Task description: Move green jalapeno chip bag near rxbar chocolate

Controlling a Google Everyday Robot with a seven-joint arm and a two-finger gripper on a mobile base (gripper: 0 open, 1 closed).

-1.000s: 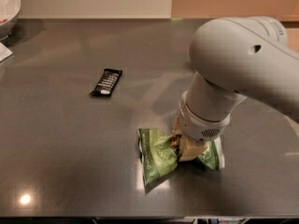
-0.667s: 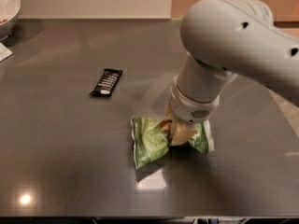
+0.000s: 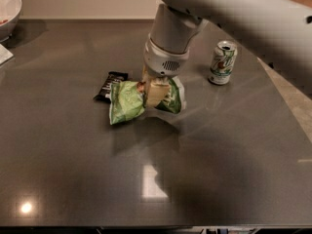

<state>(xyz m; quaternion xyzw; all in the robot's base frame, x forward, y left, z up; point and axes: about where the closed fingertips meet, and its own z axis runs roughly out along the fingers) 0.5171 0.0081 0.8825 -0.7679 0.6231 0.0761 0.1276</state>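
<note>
The green jalapeno chip bag (image 3: 127, 101) hangs pinched at its middle in my gripper (image 3: 155, 91), lifted a little above the dark table (image 3: 73, 169). Its left half sticks out left, its right half (image 3: 173, 97) shows behind the fingers. The gripper is shut on the bag. The rxbar chocolate (image 3: 108, 85), a slim black bar, lies on the table just left of the bag, partly hidden behind the bag's left end. My white arm (image 3: 170, 33) comes down from the upper right.
A green-and-white soda can (image 3: 222, 62) stands upright to the right of the gripper. A white bowl (image 3: 7, 9) sits at the far left back corner, with a white paper edge (image 3: 4, 55) below it. The table's right edge runs diagonally at the right.
The gripper has carried the chip bag up and to the left, from the front middle of the table to right beside the black bar. The soda can has come into view.
</note>
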